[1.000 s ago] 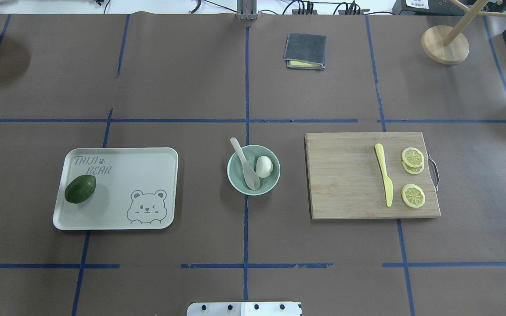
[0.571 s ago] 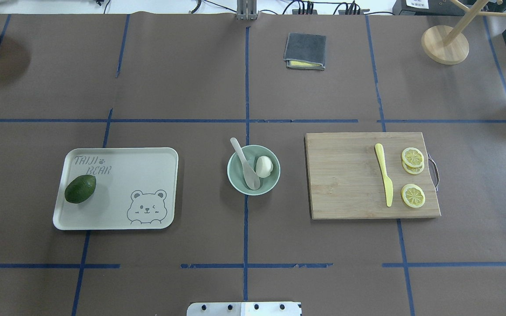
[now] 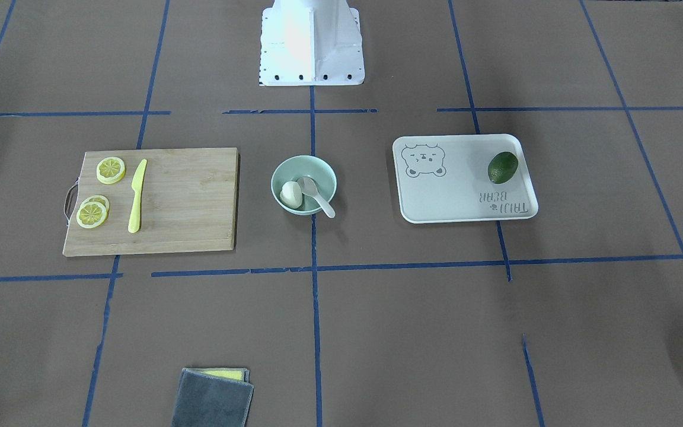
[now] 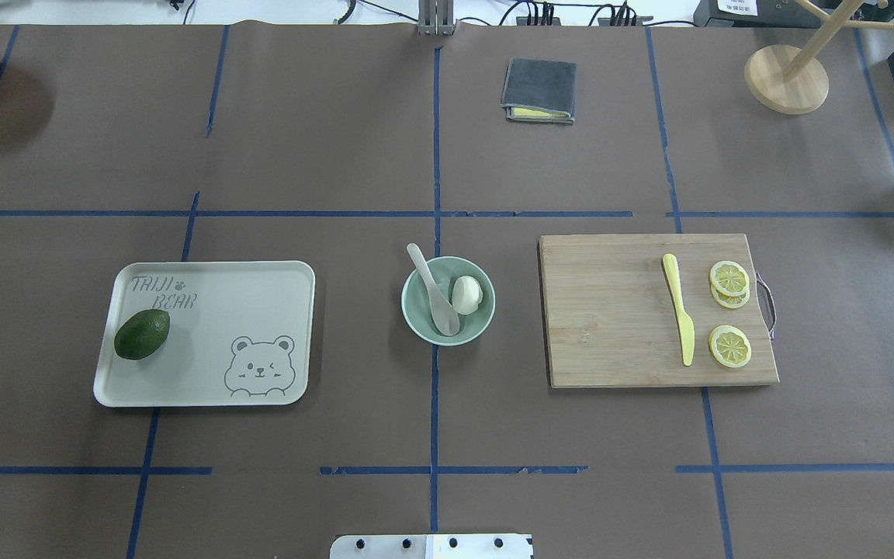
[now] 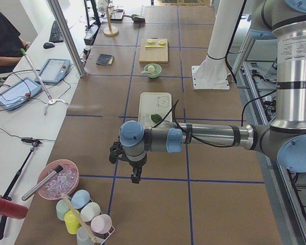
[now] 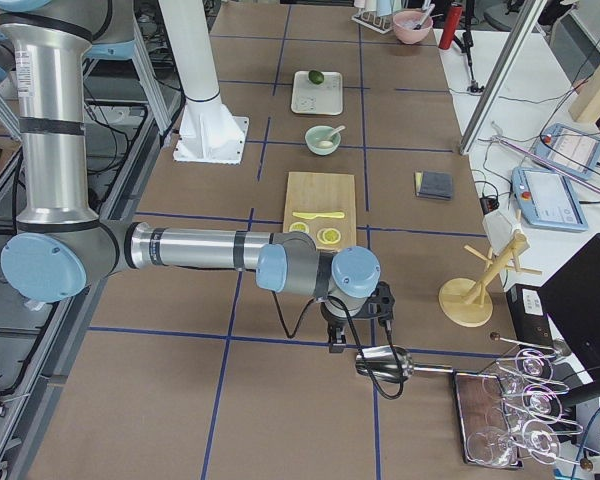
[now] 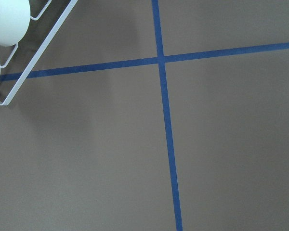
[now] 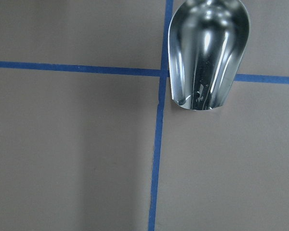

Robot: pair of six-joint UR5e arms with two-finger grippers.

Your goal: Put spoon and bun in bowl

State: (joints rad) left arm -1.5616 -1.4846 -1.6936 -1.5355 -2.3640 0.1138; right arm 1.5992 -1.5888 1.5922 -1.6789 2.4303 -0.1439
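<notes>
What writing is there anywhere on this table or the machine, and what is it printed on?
"TAIJI BEAR", with a paw print beside it: on the white tray, which also carries a bear drawing.
Too small to read: the white label on the left arm's upright tube.
Too small to read: the white sticker on a dark box at the table's far edge.

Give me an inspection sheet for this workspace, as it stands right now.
Surface: brown-papered table, blue tape grid.
Job's things: spoon and bun both in bowl; spoon handle sticks over the rim.
Clutter: avocado on tray; knife, lemon slices on cutting board; folded cloth; metal scoop.
Grippers: left gripper and right gripper at opposite table ends, away from the bowl; open or shut, cannot tell.
Cables: cables along far table edge.
Surroundings: operator, tablets on side desk.
</notes>
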